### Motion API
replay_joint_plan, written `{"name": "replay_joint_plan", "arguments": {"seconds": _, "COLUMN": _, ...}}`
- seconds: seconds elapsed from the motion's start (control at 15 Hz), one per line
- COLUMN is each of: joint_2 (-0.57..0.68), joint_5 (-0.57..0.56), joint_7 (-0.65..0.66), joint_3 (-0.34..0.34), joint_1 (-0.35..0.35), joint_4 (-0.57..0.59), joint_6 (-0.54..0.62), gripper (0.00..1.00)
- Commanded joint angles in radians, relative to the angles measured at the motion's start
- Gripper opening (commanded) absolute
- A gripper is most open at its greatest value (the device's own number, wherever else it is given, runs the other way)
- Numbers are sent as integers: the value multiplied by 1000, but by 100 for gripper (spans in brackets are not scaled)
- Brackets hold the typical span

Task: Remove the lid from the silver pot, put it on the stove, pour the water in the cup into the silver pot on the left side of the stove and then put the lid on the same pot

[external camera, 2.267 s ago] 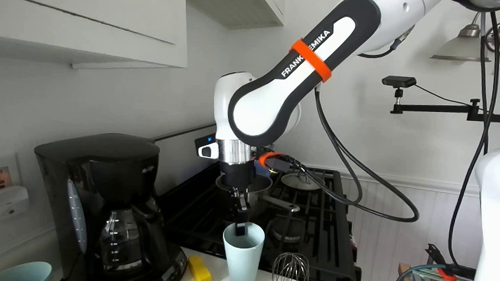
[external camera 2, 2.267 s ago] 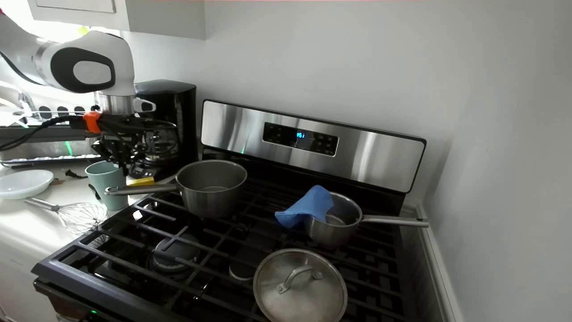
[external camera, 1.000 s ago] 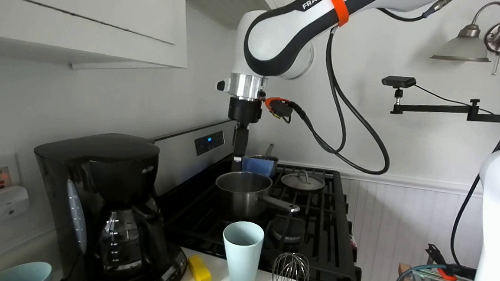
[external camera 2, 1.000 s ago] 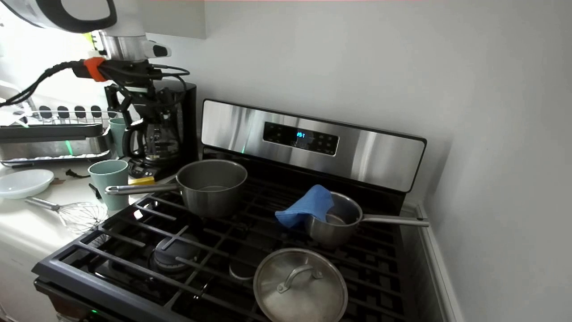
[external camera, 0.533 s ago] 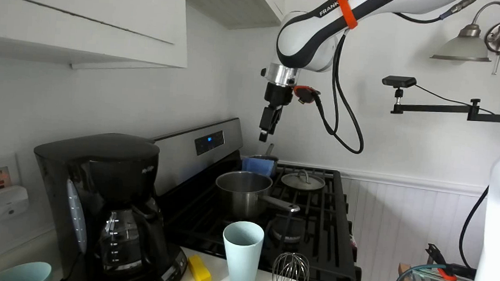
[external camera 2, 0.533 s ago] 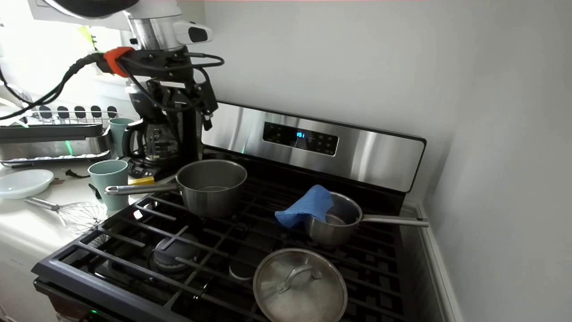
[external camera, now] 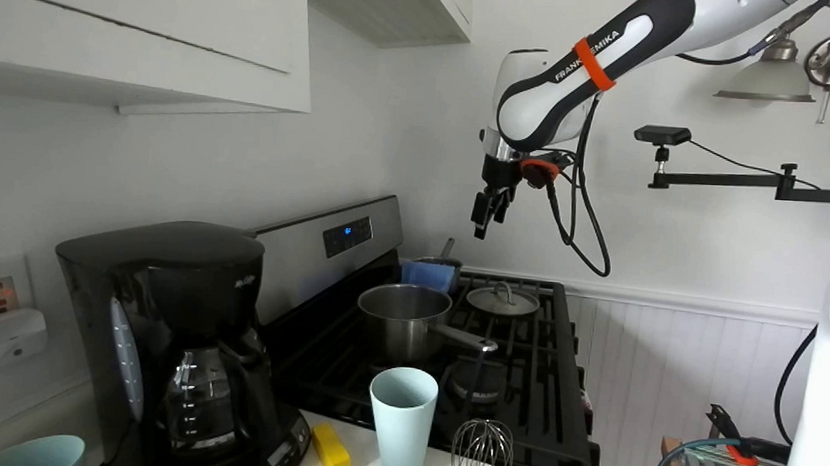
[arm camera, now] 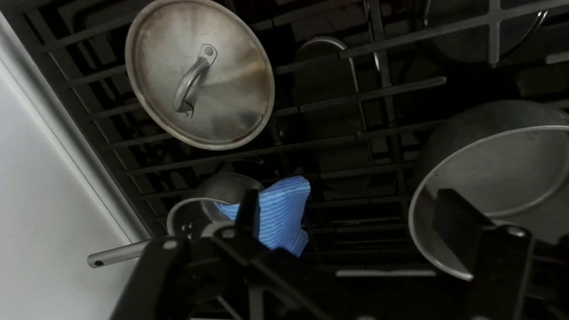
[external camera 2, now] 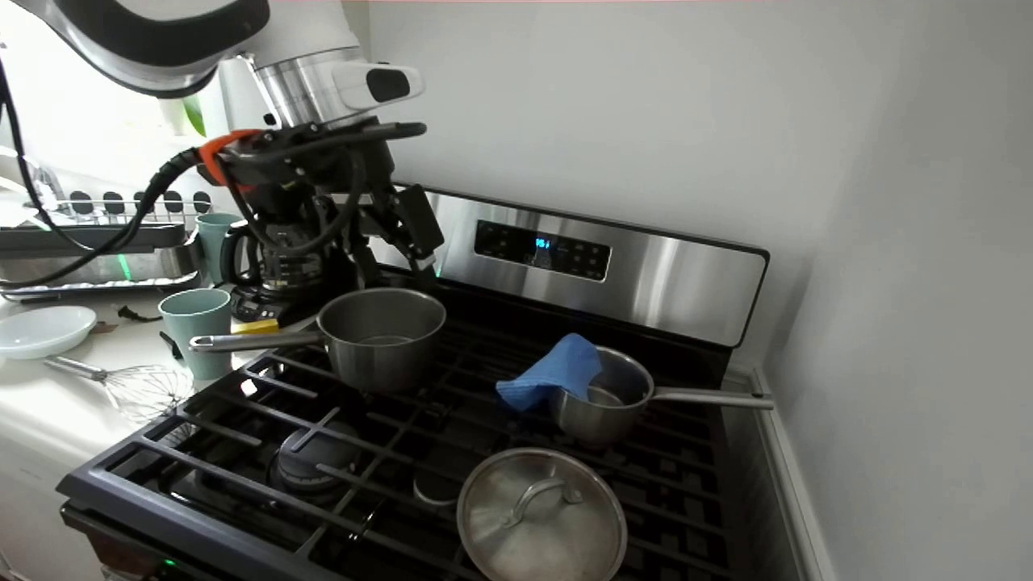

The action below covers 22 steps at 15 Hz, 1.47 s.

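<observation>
Orange-banded white arm [external camera: 548, 110], black pincer [arm camera: 349, 211]

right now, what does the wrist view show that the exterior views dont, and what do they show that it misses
Only the wrist view: rivet-like dots inside the smaller pot, near its handle.
Only the exterior views, and both of them: cup, whisk, coffee maker, yellow block.
All share: the silver pot, the lid lying on the stove, the blue cloth draped partway over the smaller pot, and the open gripper.
</observation>
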Motion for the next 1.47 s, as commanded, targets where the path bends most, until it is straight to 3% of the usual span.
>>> {"name": "replay_joint_plan", "arguments": {"seconds": 0.0, "joint_2": 1, "joint_5": -2, "joint_7": 4, "joint_3": -5, "joint_1": 8, "joint_4": 2, "joint_6": -2, "gripper": 100}}
{"name": "replay_joint_plan", "arguments": {"seconds": 0.13, "joint_2": 70, "joint_5": -20, "joint_7": 70, "joint_3": -4, "joint_1": -8, "joint_4": 53, "joint_6": -30, "gripper": 100}}
{"name": "replay_joint_plan", "arguments": {"seconds": 0.33, "joint_2": 178, "joint_5": 45, "joint_7": 138, "joint_3": -41, "joint_1": -25, "joint_4": 136, "joint_6": -93, "gripper": 100}}
{"name": "replay_joint_plan", "arguments": {"seconds": 0.8, "joint_2": 427, "joint_5": 231, "joint_7": 122, "joint_3": -87, "joint_1": -72, "joint_4": 313, "joint_6": -130, "gripper": 100}}
{"name": "replay_joint_plan", "arguments": {"seconds": 1.4, "joint_2": 662, "joint_5": 234, "joint_7": 123, "joint_3": -85, "joint_1": -156, "joint_4": 488, "joint_6": -73, "gripper": 100}}
